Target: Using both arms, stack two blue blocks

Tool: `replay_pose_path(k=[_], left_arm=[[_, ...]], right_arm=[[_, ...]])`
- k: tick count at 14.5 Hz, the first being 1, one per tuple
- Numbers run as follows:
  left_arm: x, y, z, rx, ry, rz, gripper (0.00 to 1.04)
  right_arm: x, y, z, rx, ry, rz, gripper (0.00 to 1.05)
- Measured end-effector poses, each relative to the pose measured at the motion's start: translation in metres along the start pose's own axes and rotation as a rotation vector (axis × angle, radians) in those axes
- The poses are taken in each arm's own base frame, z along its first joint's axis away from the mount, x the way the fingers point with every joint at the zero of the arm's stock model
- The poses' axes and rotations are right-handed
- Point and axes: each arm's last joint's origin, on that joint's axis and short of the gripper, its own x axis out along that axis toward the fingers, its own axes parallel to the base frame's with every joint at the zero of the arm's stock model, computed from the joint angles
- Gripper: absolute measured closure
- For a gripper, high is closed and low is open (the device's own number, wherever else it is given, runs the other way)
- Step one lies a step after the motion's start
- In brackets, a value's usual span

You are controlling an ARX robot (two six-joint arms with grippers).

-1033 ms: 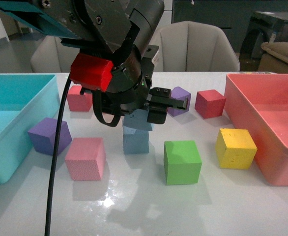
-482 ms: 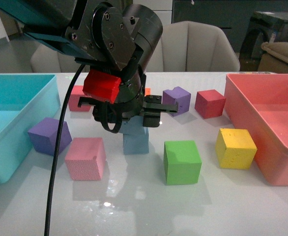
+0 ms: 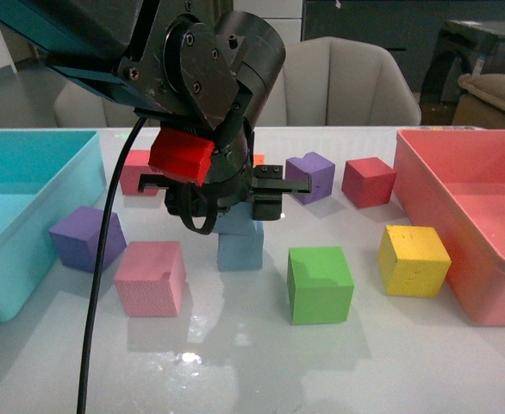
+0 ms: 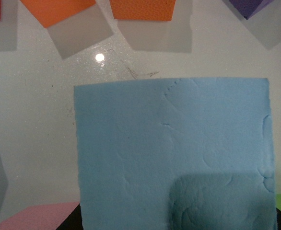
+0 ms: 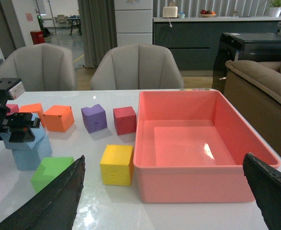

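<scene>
One blue block [image 3: 240, 250] stands on the white table near the middle. My left gripper [image 3: 235, 210] is shut on the second blue block [image 3: 233, 224], which rests tilted on top of the first and is mostly hidden behind the black gripper. In the left wrist view the held blue block [image 4: 174, 153] fills the picture, with small dents on its face. My right gripper [image 5: 162, 201] is open and empty, high over the table's right side near the pink bin; it is out of the front view. Its view shows the two stacked blue blocks [image 5: 31, 151] at the far left.
A teal bin [image 3: 28, 216] stands at the left and a pink bin [image 3: 468, 216] at the right. Around the stack lie a pink cube [image 3: 151, 276], a green cube [image 3: 320, 283], a yellow cube [image 3: 413, 259], purple cubes [image 3: 84, 237] and red cubes [image 3: 368, 181].
My left gripper has come down with the held blue block, which was tilted above the other block and is still tilted on it. The other cubes have not moved.
</scene>
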Motion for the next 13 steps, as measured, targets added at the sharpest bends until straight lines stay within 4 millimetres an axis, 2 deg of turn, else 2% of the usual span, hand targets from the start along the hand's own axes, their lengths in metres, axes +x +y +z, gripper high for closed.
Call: replay_pose_path(k=[2, 6, 7, 9, 11, 13], left_arm=[[-0.001, -0.002, 0.000, 0.003, -0.003, -0.002, 0.56], [-0.001, -0.004, 0.001, 0.018, -0.027, -0.009, 0.11], [-0.001, -0.004, 0.002, 0.031, -0.031, -0.009, 0.05], [-0.001, -0.004, 0.004, 0.057, -0.061, 0.010, 0.07], [-0.013, -0.004, 0.010, 0.079, -0.124, 0.002, 0.07], [-0.050, -0.006, 0.028, 0.072, -0.270, -0.063, 0.07]], right_arm=[[0.000, 0.000, 0.000, 0.000, 0.000, 0.000, 0.06], [0.000, 0.000, 0.000, 0.000, 0.000, 0.000, 0.06], [0.000, 0.000, 0.000, 0.000, 0.000, 0.000, 0.06], [0.000, 0.000, 0.000, 0.000, 0.000, 0.000, 0.06], [0.000, 0.000, 0.000, 0.000, 0.000, 0.000, 0.06], [0.000, 0.000, 0.000, 0.000, 0.000, 0.000, 0.06]])
